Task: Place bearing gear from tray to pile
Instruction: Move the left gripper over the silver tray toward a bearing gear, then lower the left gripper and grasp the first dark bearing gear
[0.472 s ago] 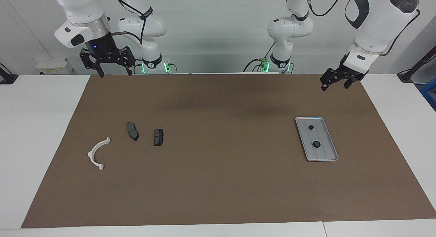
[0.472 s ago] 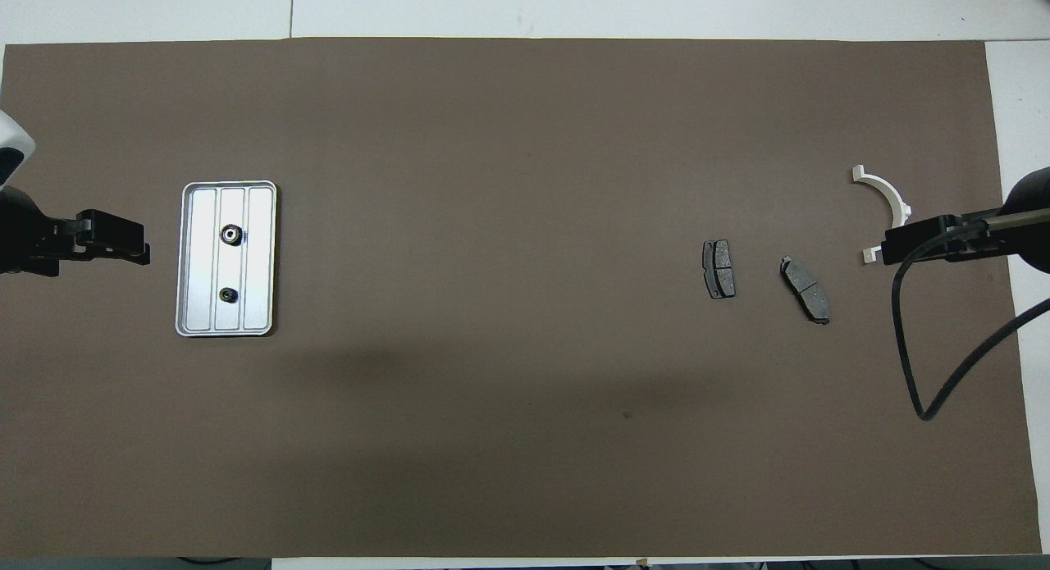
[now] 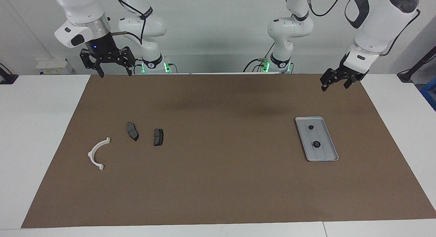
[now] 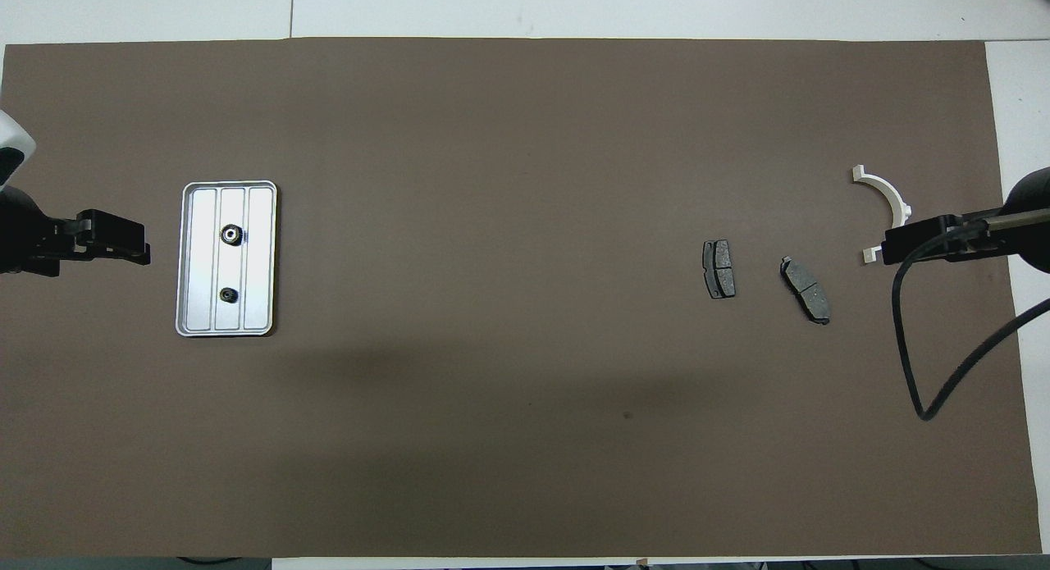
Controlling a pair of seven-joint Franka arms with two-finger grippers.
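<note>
We see both arms raised, each bent at the elbow so that its wrist points down toward the table. The left gripper [image 3: 335,82] hangs in the air at the left arm's end of the table, tilted slightly, its two dark fingers [image 3: 324,85] spread apart with nothing between them. In the overhead view the left gripper [image 4: 115,243] enters from the side edge. The right gripper [image 3: 115,70] hangs at the right arm's end, its fingers [image 3: 100,72] pointing straight down and set wide apart, likewise empty; a black cable trails from its wrist. Overhead, the right gripper [image 4: 910,248] also shows.
</note>
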